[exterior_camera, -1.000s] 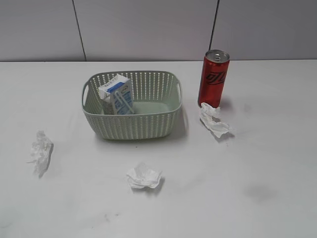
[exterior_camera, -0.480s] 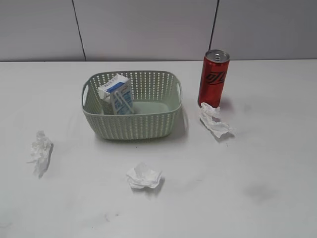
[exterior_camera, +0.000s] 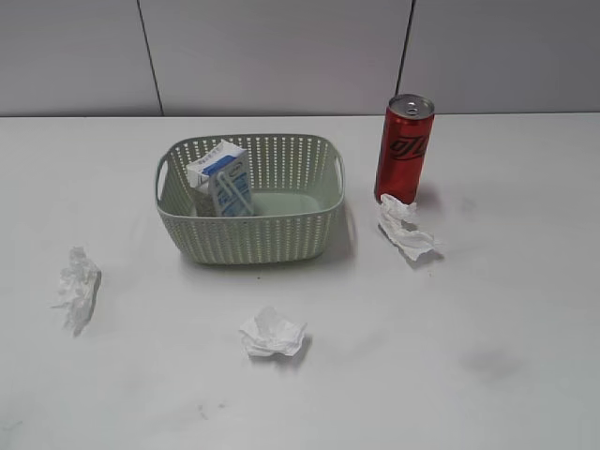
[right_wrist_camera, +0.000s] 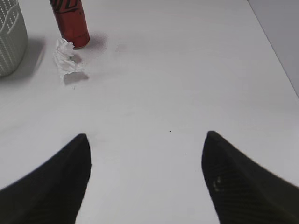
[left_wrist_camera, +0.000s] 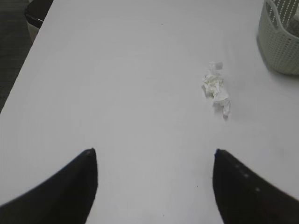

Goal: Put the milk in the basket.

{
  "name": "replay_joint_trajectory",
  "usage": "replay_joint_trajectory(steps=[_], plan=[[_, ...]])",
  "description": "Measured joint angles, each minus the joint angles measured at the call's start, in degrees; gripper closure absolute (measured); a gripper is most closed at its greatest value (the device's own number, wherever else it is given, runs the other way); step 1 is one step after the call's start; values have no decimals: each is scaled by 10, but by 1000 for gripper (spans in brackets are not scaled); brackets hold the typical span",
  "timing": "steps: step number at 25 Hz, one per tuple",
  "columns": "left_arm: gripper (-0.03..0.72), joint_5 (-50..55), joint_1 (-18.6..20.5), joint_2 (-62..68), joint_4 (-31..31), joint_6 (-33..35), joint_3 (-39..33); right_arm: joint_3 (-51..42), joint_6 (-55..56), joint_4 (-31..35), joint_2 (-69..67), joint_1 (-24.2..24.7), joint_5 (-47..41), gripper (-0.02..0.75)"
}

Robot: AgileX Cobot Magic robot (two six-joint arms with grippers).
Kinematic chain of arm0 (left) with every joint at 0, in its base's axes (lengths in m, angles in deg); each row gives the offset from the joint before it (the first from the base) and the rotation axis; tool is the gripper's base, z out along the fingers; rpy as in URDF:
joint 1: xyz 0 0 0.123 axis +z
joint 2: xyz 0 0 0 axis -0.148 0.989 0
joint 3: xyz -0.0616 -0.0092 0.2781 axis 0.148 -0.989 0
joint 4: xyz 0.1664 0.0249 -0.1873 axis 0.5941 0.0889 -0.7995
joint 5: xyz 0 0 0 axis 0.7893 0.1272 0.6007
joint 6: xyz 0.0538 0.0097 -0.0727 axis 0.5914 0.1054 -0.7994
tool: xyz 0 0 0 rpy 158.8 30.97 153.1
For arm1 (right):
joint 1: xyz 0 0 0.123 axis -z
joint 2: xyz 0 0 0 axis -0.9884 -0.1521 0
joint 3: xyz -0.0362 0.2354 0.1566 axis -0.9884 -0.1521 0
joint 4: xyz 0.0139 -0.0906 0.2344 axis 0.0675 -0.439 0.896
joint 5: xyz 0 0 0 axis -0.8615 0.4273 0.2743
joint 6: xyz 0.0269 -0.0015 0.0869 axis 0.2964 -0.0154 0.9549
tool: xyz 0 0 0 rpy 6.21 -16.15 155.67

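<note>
We see the milk (exterior_camera: 221, 178) tilted inside the basket (exterior_camera: 249, 236), in its left half. Our left gripper (left_wrist_camera: 154, 156) is spread wide and empty above the bare table (left_wrist_camera: 126, 93); a tissue (left_wrist_camera: 216, 87) lies ahead and to its right, with the basket's corner farther off on that side. Our right gripper (right_wrist_camera: 145, 136) is equally wide and empty; the can (right_wrist_camera: 70, 21) and another tissue (right_wrist_camera: 66, 59), just beside it, sit ahead to its left.
</note>
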Motion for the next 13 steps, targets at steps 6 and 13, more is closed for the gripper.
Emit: replay_joint_trajectory(steps=[6,13], plan=[[102,-2,0,-28,0,0,0,0,0,0,0,0,0,150],[104,-2,5,-64,-1,0,0,0,0,0,0,0,-1,150]])
